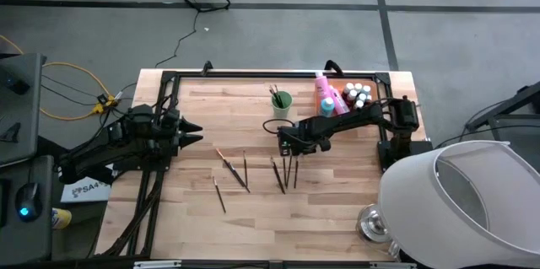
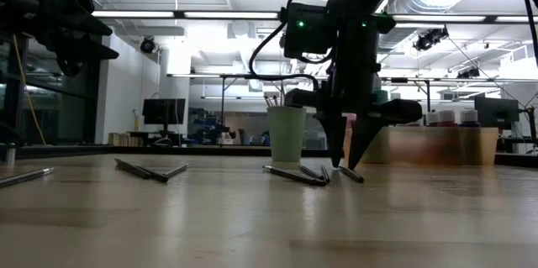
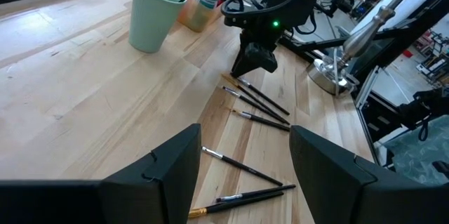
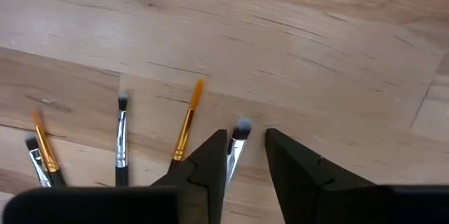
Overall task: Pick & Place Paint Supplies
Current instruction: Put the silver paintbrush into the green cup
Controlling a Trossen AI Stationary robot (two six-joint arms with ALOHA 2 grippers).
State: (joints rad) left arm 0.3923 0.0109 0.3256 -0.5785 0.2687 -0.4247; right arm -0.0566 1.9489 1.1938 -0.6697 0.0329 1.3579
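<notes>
Several thin dark brushes lie flat on the wood table: five under my right gripper [image 1: 287, 173] and three more toward the left [image 1: 232, 172]. My right gripper [image 4: 247, 134] points down with its tips at the table [image 2: 346, 165]. It is open a little, and its fingers stand on either side of a pale-tipped brush [image 4: 238, 140]. An orange-tipped brush [image 4: 186, 124] lies beside that one. My left gripper [image 1: 196, 133] waits open above the table's left side. Pink bottles [image 1: 321, 88], a teal bottle [image 1: 326, 106] and small capped bottles [image 1: 359, 94] stand at the far right.
A light green cup [image 1: 281, 103] holding brushes stands just beyond my right gripper. The orange tray [image 2: 437, 146] holds the bottles at the far right. A silver metal object [image 1: 371, 223] stands at the near right corner. Bare wood lies along the near edge.
</notes>
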